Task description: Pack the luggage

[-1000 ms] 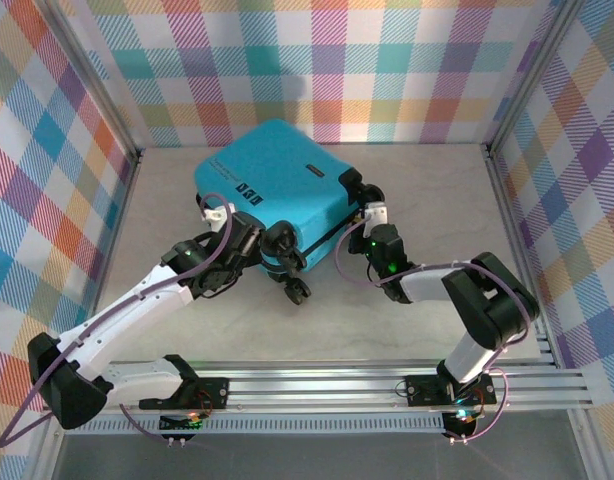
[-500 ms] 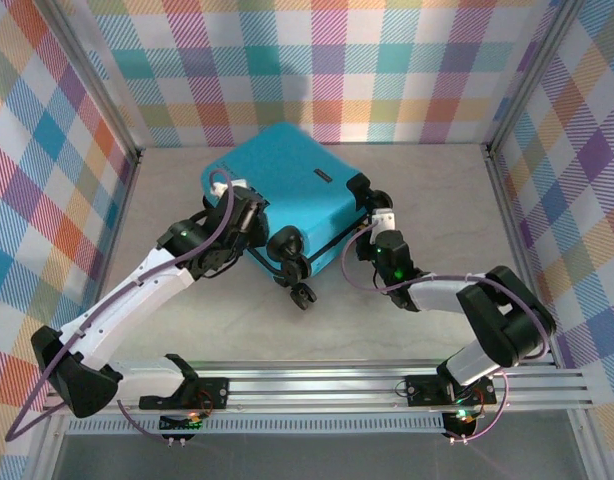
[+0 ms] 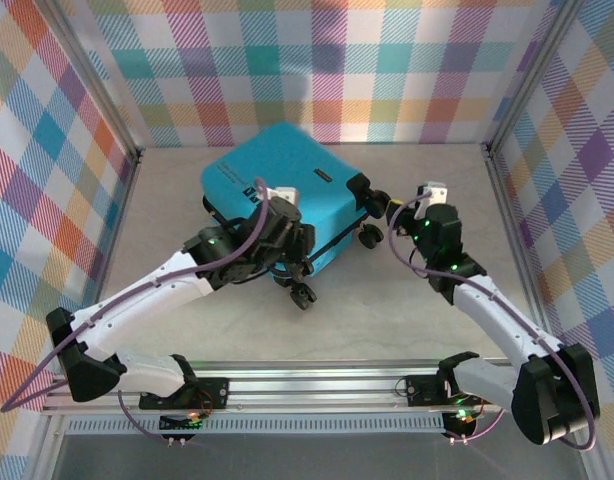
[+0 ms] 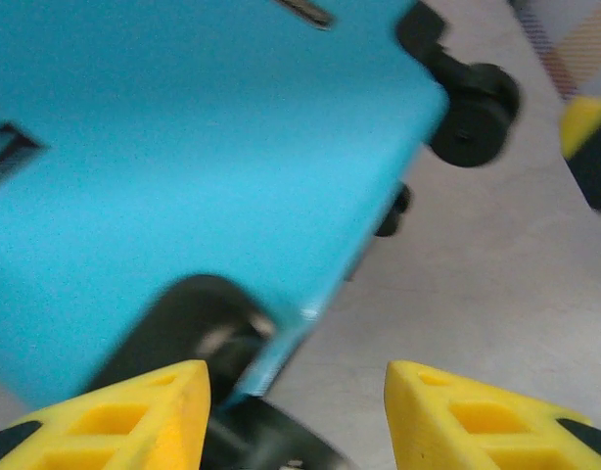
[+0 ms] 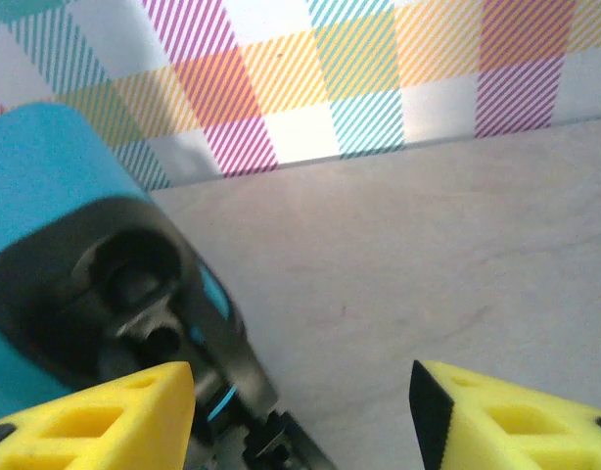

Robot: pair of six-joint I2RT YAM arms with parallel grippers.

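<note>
Jaws apart both sides, nothing held. My left gripper (image 4: 296, 411) hangs over the luggage (image 3: 282, 175) near edge, by a wheel (image 4: 472, 113); my right gripper (image 5: 300, 416) sits just off its right corner. Luggage lies flat, looks shut, toward tabletop (image 3: 407, 310) back edge. Prob. bracketing it to steady & open.

The luggage (image 3: 277, 180) is laid on the surface (image 3: 387, 310), toward the back; the left gripper (image 3: 292, 245) is held over its near edge; the right gripper (image 3: 412, 212) is placed near its right side.
</note>
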